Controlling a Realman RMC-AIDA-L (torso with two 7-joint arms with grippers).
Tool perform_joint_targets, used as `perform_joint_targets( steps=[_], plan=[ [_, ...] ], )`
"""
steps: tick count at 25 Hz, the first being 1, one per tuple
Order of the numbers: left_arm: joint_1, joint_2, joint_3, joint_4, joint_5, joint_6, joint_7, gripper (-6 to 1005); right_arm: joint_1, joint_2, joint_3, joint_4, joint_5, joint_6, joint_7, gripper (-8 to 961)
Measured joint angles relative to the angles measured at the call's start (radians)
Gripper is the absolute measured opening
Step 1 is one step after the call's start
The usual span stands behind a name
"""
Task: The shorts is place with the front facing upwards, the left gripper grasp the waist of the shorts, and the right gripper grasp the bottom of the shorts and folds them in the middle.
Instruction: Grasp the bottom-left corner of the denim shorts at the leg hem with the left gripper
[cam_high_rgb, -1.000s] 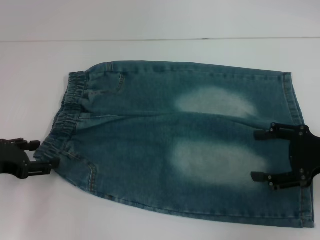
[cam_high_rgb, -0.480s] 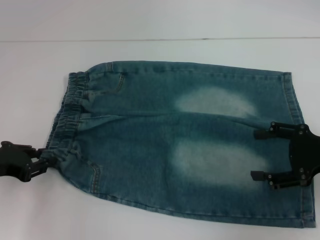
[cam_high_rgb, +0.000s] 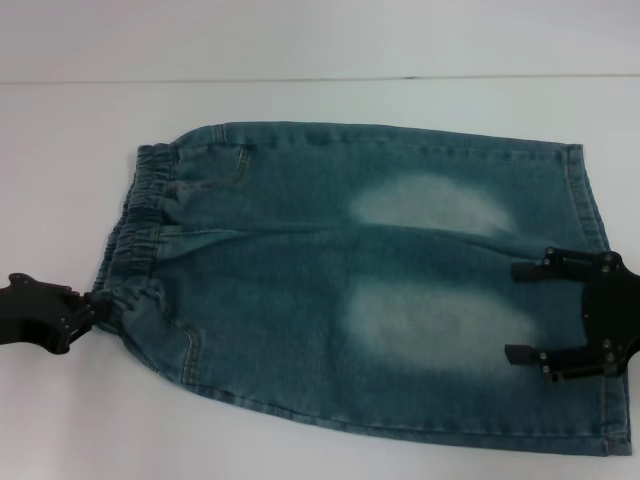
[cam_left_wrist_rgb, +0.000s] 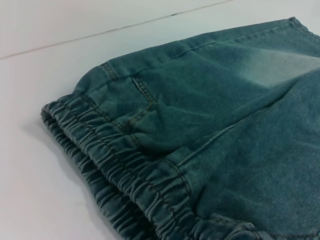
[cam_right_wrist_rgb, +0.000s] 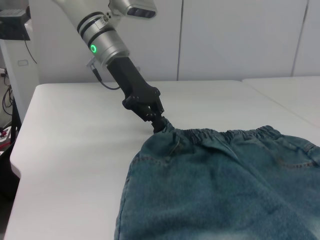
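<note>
Shorts (cam_high_rgb: 360, 290) lie flat on the white table (cam_high_rgb: 300, 100), pale ovals up | waist of the shorts (cam_high_rgb: 135, 240) bunches at its near corner | left gripper (cam_high_rgb: 95, 310) pinches that corner tight | right gripper (cam_high_rgb: 530, 310) sits spread wide over the bottom of the shorts (cam_high_rgb: 600, 300), holding nothing

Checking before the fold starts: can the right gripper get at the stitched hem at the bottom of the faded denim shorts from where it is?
Probably yes. The black right gripper hovers open over the shorts' leg end, and the stitched hem lies flat and uncovered beside it.
</note>
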Motion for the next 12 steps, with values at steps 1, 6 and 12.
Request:
perform_joint_targets(
  steps=[1, 6, 12],
  plan=[
    [0.0, -0.001, 0.0, 0.001, 0.0, 0.0, 0.001, 127, 0.0, 0.0, 0.0, -0.001, -0.003, -0.001, 0.004, 931],
    [0.0, -0.002, -0.004, 0.002, -0.001, -0.001, -0.004, 71, -0.009, -0.013, 0.005, -0.088, -0.036, -0.039, 0.124, 928],
    [-0.001, -0.005, -0.007, 0.003, -0.014, -0.022, 0.001, 62, -0.011, -0.027, 0.008, -0.303, -0.141, -0.13, 0.342, 927]
  ],
)
